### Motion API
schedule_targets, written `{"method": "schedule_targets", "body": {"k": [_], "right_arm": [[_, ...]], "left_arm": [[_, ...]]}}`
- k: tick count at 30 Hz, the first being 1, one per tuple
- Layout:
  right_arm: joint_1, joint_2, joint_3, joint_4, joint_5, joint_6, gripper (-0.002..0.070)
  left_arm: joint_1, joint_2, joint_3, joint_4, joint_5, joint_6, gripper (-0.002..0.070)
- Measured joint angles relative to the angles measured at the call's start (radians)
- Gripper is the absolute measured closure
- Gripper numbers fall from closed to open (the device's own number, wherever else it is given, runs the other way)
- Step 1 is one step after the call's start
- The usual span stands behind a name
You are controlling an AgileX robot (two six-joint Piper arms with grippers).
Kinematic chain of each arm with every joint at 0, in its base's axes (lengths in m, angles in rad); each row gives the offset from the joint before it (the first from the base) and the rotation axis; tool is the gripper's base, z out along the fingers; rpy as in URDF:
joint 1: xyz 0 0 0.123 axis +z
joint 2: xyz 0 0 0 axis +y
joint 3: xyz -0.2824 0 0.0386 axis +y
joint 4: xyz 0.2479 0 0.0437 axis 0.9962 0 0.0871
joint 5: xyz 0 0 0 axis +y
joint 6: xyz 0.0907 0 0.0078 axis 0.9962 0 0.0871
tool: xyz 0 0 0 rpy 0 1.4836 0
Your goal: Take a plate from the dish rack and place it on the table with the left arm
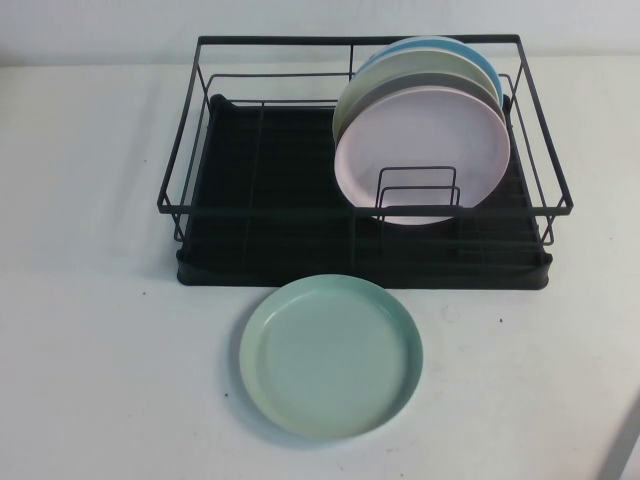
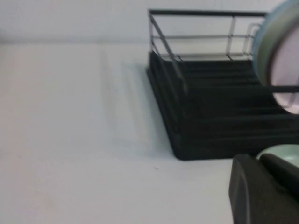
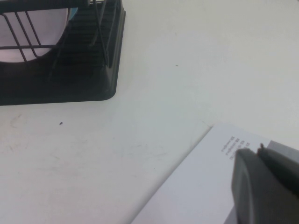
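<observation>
The mint-green plate (image 1: 330, 357) lies flat on the white table (image 1: 100, 350), just in front of the black wire dish rack (image 1: 360, 270). Neither arm shows in the high view. In the left wrist view my left gripper (image 2: 259, 158) is shut and empty, well above the table off the rack's (image 2: 219, 116) front left corner, with a sliver of the mint-green plate (image 2: 285, 151) just beyond its fingertips. In the right wrist view my right gripper (image 3: 257, 150) is shut and empty, off the rack's (image 3: 88, 60) front right corner.
A pale pink plate (image 1: 425, 150) stands upright in the right half of the rack, with a grey, a pale and a sky-blue plate (image 1: 470, 55) behind it. The rack's left half holds nothing. A white printed sheet (image 3: 196, 186) lies under my right gripper.
</observation>
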Motion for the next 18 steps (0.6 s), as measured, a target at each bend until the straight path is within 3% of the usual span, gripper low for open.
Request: {"method": "schedule_targets", "body": {"k": [4, 8, 13, 18], "right_arm": [[0.000, 0.000, 0.000, 0.000, 0.000, 0.000, 0.0696], [0.000, 0.000, 0.000, 0.000, 0.000, 0.000, 0.0696], [0.000, 0.000, 0.000, 0.000, 0.000, 0.000, 0.0696], [0.000, 0.000, 0.000, 0.000, 0.000, 0.000, 0.0696]], "left_arm": [[0.000, -0.070, 0.170, 0.152, -0.211, -0.034, 0.0676], [0.000, -0.115, 0.288, 0.250, -0.304, -0.131, 0.0676], [0.000, -0.178, 0.410, 0.277, -0.321, -0.229, 0.0676], [0.000, -0.209, 0.415, 0.280, -0.205, -0.240, 0.0676]]}}
